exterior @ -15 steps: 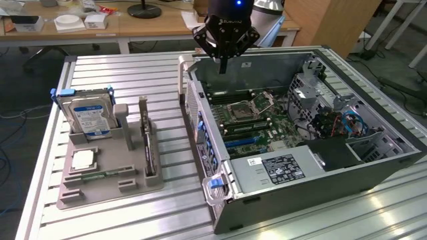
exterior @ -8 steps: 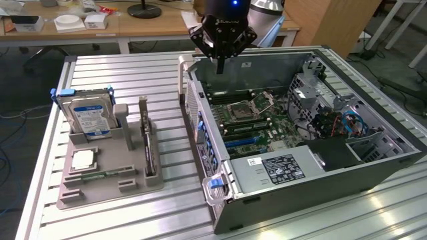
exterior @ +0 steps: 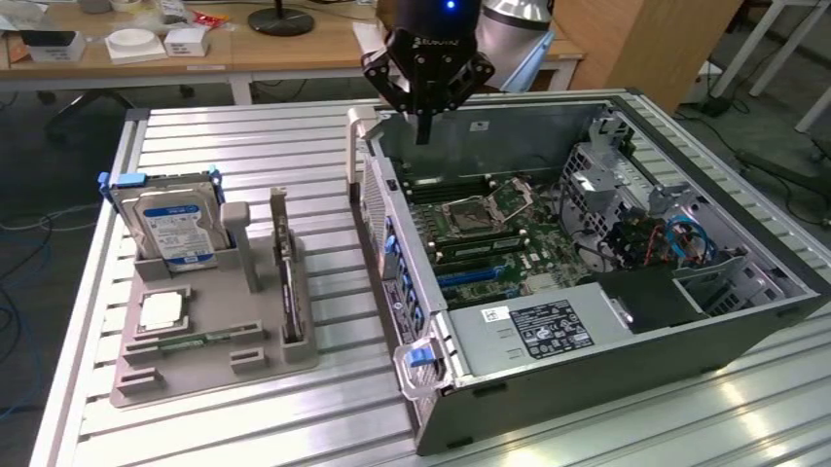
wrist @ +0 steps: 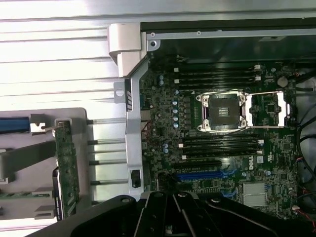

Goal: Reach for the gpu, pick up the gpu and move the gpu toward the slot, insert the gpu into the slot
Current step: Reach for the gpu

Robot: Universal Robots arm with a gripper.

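Gpu (exterior: pixel 283 261) is sitting upright on its edge in the grey tray (exterior: pixel 195 379) on the counter (exterior: pixel 260 146), right by the hard drive (exterior: pixel 175 224). Tool (exterior: pixel 422 138) hangs over the open PC case (exterior: pixel 727 321), well apart from the card, fingers pressed together, holding nothing.

The black claw (exterior: pixel 423 134) bears pale lettering (exterior: pixel 438 43), with a blue light (exterior: pixel 450 5) above and a silver arm segment (exterior: pixel 517 12) alongside.

The gpu (wrist: pixel 66 158) and motherboard (wrist: pixel 160 103) are green — tray (wrist: pixel 24 185) grey, table (wrist: pixel 49 49) ribbed silver.
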